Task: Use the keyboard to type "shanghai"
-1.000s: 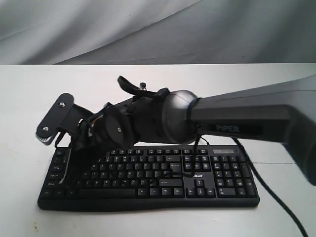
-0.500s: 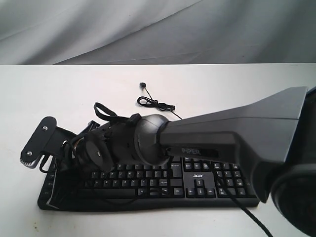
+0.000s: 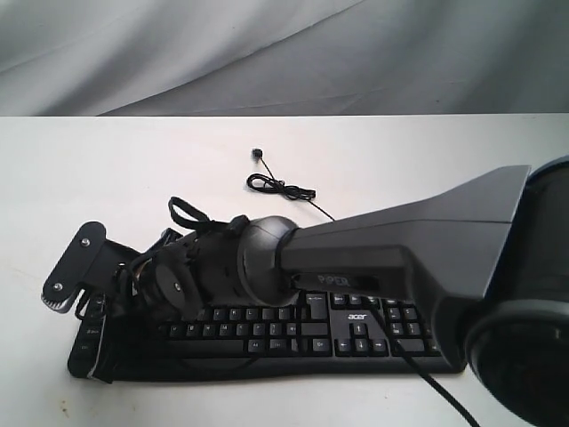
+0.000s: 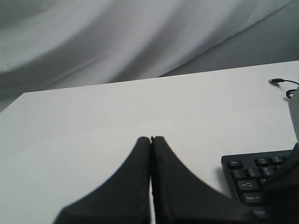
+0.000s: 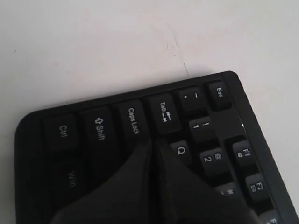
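Presently right end effector (image 5: 153, 141) (fingers together) points at keyboard (image 5: 100, 127); near Tab (image 5: 163, 114).

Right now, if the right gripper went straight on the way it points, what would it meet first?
Probably the keyboard: the shut right gripper aims between its Caps Lock and Tab keys; the gap is unclear.

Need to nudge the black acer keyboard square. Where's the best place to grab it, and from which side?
Likely the number-pad end of the wide black plastic keyboard, pinching its thin short edge, coming in low from the exterior view's right. It lies flat on the white table, and the right gripper occupies the Tab end.
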Controlling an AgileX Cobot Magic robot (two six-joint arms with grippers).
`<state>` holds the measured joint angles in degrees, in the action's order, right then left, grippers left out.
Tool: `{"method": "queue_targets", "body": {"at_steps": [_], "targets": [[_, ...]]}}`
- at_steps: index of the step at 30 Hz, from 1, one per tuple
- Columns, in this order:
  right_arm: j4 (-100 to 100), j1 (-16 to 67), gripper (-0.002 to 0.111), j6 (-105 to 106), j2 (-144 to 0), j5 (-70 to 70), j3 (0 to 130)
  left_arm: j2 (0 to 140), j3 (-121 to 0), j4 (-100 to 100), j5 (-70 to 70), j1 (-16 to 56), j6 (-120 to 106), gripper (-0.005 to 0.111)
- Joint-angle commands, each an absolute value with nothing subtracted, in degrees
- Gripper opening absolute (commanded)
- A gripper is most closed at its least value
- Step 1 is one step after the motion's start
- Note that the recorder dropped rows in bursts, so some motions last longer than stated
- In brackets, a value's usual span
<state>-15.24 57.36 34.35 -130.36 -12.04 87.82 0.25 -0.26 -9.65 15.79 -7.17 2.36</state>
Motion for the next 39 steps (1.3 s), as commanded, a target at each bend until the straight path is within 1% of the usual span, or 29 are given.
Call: {"method": "queue_targets", "body": {"at_steps": [1,7,14,24,29,34,39], "targets": [[-15.7,57.8,0.000,34.2,-130.4,-12.3,88.1,0.0,0.0,-9.5,15.2,-6.7,2.6,0.000],[-15.6,57.8,0.000,34.2,-129.4,-12.3,88.1,0.0,0.0,-9.5,15.2,-6.7,2.6,0.000],[-14.1,56.6,0.000,34.2,-124.8,-13.4,86.7,0.0,0.0,-9.5,15.2,-6.7,2.6,0.000],[-13.5,53.9,0.000,34.0,-112.2,-12.0,71.2,0.0,0.0,-9.5,15.2,-6.7,2.6,0.000],[-14.1,53.1,0.000,34.0,-108.5,-10.7,64.5,0.0,0.0,-9.5,15.2,-6.7,2.6,0.000],[-15.7,53.1,0.000,34.0,-108.4,-9.0,61.2,0.0,0.0,-9.5,15.2,-6.7,2.6,0.000],[-15.7,53.1,0.000,34.0,-108.4,-6.9,60.8,0.0,0.0,-9.5,15.2,-6.7,2.6,0.000]]}}
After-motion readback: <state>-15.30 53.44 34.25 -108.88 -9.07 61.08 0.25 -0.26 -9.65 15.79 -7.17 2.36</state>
